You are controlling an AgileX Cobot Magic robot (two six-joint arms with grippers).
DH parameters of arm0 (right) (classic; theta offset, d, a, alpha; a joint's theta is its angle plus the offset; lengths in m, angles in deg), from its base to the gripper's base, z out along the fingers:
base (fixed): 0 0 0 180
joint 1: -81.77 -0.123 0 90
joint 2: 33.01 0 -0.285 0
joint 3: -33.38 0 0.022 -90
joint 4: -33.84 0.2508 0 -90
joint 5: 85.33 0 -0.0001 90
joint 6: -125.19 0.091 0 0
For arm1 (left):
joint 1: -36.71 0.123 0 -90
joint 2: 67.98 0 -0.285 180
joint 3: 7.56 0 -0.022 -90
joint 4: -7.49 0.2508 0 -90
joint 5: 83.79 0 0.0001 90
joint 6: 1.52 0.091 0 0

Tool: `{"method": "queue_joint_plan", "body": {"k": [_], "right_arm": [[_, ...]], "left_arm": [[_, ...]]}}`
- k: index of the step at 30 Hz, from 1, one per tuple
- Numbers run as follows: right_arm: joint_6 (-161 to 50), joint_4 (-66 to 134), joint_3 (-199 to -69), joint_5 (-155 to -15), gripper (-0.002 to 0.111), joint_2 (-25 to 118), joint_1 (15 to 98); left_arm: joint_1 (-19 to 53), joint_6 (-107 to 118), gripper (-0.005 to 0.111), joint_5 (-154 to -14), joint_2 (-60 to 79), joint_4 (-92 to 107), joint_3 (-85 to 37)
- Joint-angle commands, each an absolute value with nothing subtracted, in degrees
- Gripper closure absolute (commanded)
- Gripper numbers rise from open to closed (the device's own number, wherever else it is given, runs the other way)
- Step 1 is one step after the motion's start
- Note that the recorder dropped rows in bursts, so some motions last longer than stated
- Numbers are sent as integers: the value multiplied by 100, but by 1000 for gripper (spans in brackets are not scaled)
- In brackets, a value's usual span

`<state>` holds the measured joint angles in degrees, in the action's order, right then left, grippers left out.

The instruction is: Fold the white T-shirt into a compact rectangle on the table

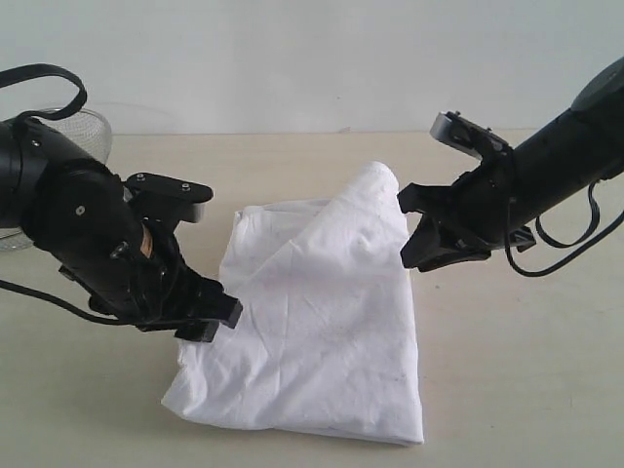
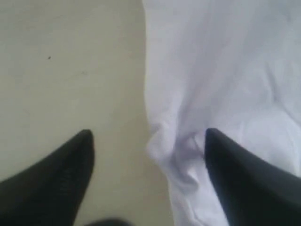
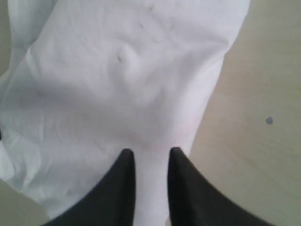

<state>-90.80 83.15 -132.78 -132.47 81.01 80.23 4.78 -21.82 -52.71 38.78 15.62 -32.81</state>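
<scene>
Right now the white T-shirt [image 1: 322, 322] lies in the middle of the table [image 1: 526, 390], showing only plain white cloth and partly folded into a rough, creased oblong that runs from far to near. Its far right corner stands up off the tabletop in a soft peak, and a folded-over layer slants from that peak down toward the near left. The right gripper [image 1: 408, 232] sits at this raised right edge, just below the peak. In the right wrist view its two black fingers [image 3: 123, 188] stand close together with a narrow strip of cloth between them; it is closing but not yet grasping the shirt. The left gripper [image 1: 219, 320] is low at the shirt's left edge, about halfway along it. In the left wrist view its jaws stand wide apart, released: one finger [image 2: 61, 179] is over bare tabletop and the other [image 2: 244, 183] over white cloth. The bunched, rumpled edge of the shirt lies in the gap between them, unsqueezed. Whether those fingertips touch the table I cannot tell. Behind the left arm, at the far left, part of a round wire-mesh basket [image 1: 93, 127] stands on the table, well apart from the shirt. A small dark speck [image 3: 269, 121] marks the bare tabletop beside the shirt near the right gripper.
</scene>
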Motion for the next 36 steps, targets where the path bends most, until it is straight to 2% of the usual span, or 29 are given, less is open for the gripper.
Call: {"method": "queue_joint_plan", "body": {"k": [1,3,7,10,15,21,36], "right_arm": [[-9661,9137,-13272,-13999,109,8046,8052],[-9952,9563,-13272,-14306,109,8046,8038],[-10056,9548,-13272,-14334,109,8070,7806],[-10056,9462,-13272,-14247,109,8171,7547],[-10011,9271,-13272,-13969,109,8201,7215],[-9414,8404,-13272,-13799,109,8225,7192],[-9217,8245,-12879,-13443,109,8225,7192]], "left_arm": [[495,-2142,44,-5189,3709,1751,-3247],[495,-2142,60,-5249,3542,1927,-3247],[604,-2142,103,-5897,3223,2151,-3180],[738,-2098,102,-6004,3337,2149,-2749],[765,-1610,102,-5407,3993,2149,-1786],[765,-1252,102,-5194,4712,1803,-995],[1011,-623,102,-5253,5851,1090,-342]]}}
